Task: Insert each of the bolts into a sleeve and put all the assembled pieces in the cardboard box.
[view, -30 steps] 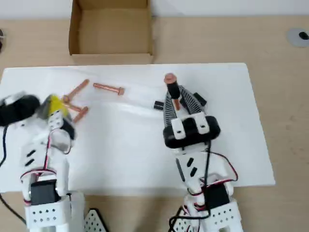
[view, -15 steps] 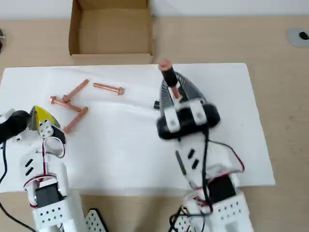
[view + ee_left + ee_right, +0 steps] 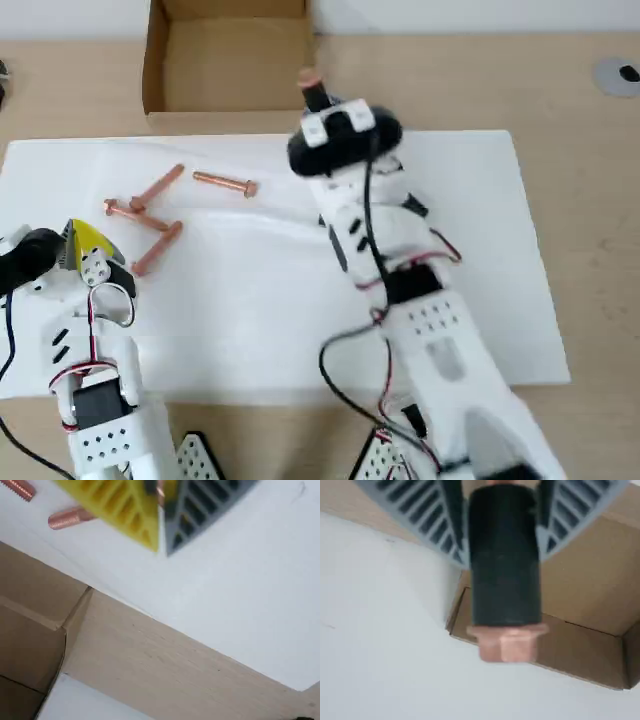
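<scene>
My right gripper [image 3: 318,100] is shut on an assembled piece: a black sleeve [image 3: 505,555] with a copper bolt head [image 3: 509,642] sticking out of its end. It hangs at the near right corner of the open cardboard box [image 3: 230,60], whose wall [image 3: 580,630] lies just beyond the bolt head. Several loose copper bolts [image 3: 225,183] lie on the left part of the white sheet [image 3: 250,300]. My left gripper [image 3: 78,248], with one yellow and one grey finger, is shut and empty near the sheet's left edge, a little short of the nearest bolt [image 3: 70,517].
A black sleeve [image 3: 414,207] peeks out beside the right arm on the sheet. The wooden table [image 3: 580,180] surrounds the sheet. A grey disc [image 3: 616,75] lies at the far right. A corner of the box [image 3: 30,645] shows in the left wrist view.
The right arm has stretched from mid-sheet to the box corner, carrying the sleeved bolt. The left gripper drew back from the bolts, and they stayed where they were.
</scene>
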`<state>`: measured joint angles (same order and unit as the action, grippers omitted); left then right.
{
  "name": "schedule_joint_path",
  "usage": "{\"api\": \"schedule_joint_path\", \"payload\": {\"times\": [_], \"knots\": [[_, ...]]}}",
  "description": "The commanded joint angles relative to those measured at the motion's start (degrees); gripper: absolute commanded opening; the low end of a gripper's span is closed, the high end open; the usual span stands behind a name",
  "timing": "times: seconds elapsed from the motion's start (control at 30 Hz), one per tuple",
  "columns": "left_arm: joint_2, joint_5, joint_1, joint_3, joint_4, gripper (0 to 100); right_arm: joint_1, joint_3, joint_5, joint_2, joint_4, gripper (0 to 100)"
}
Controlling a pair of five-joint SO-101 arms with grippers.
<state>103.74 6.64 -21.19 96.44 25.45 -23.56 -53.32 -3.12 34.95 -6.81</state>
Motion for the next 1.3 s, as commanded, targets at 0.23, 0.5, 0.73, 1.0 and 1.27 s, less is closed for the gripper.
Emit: {"api": "schedule_joint_path", "payload": {"times": [0.23,0.5,0.73,1.0,1.27], "knots": [[0.75,-0.18,-0.18,0.53,-0.79,1,-0.84,28.88,-1.67,-26.15,-2.64,1.1],[0.75,-0.18,1.49,0.53,4.40,1,-2.77,48.57,-6.59,-49.10,-2.46,1.1],[0.75,-0.18,7.91,0.53,14.77,1,-2.59,66.51,-8.53,-66.59,2.46,1.1],[0.75,-0.18,7.82,0.53,14.68,1,-1.63,81.63,-8.44,-78.37,8.26,1.1],[0.75,-0.18,7.82,0.53,14.68,1,1.10,101.58,-8.62,-91.56,16.44,1.1]]}}
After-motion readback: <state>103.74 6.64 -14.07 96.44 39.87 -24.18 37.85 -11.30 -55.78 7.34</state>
